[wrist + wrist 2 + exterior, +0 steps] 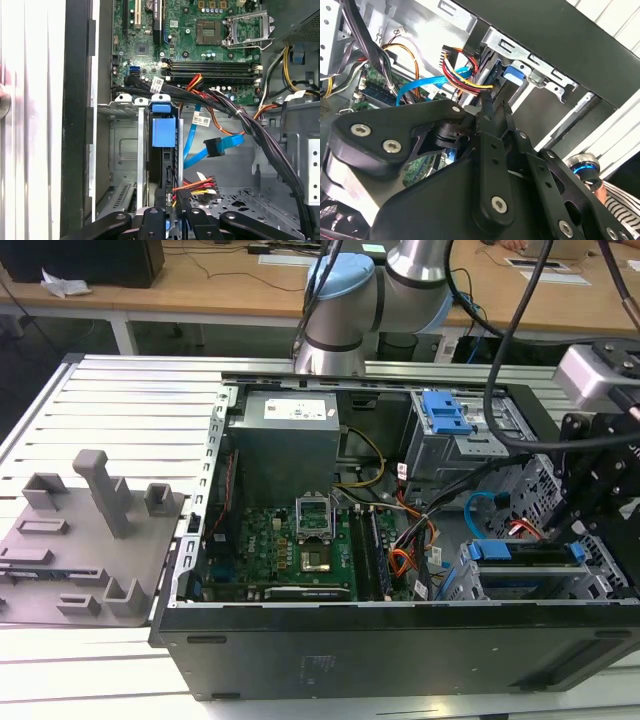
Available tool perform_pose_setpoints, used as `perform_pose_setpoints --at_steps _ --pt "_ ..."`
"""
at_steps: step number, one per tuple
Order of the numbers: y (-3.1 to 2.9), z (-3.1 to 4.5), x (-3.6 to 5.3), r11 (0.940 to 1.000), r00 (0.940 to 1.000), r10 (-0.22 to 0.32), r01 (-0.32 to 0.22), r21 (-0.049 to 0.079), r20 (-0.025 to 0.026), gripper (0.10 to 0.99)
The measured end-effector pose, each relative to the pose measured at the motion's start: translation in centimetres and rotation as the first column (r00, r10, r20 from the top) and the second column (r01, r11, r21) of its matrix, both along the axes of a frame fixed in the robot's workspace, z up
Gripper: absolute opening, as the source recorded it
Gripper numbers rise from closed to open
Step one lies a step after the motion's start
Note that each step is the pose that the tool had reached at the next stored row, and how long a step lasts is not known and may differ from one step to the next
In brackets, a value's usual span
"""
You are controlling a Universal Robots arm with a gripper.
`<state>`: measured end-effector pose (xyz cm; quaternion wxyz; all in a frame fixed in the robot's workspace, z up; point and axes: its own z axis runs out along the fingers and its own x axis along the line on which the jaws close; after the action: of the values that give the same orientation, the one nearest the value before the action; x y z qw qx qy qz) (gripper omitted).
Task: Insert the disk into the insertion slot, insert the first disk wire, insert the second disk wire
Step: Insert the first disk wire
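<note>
Although the whole case lies open on its side, the work concentrates at the insertion slot [603, 570], so items are logged from the exterior view's left toward it. Well apart from the slot on that side, a grey fixture tray [90, 530] rests outside the case, with nothing of the task on it. Nearer the slot, the motherboard [290, 540] lies flat. An orange flat cable [400, 562] loops near the slot's wall. The second disk wire [478, 508], light blue, arches free beside the slot. In the first wrist view its dark plug [215, 147] hangs mated to nothing. Inside the slot the disk [535, 565] sits between blue rails, so that step reads as done. Over the slot, the gripper [181, 200] has its fingers drawn close together. It appears to pinch the black plug of the first disk wire [197, 187], a hold judged to steady the plug against the disk's edge. Seating is not confirmed.
</note>
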<state>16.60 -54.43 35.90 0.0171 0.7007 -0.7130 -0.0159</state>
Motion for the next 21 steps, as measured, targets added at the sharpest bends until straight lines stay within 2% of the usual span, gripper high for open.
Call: perform_pose_setpoints --at_steps 2,7,10,12,21 --pt "0.0 0.25 0.0 1.0 1.0 0.0 0.0 0.0 0.0 0.235" --pt "0.0 1.45 0.0 1.0 1.0 0.0 0.0 0.0 0.0 0.235" --pt "0.0 1.52 0.0 1.0 1.0 0.0 0.0 0.0 0.0 0.235" --pt "0.0 1.52 0.0 1.0 1.0 0.0 0.0 0.0 0.0 0.106" --pt "0.0 1.47 0.0 1.0 1.0 0.0 0.0 0.0 0.0 0.106"
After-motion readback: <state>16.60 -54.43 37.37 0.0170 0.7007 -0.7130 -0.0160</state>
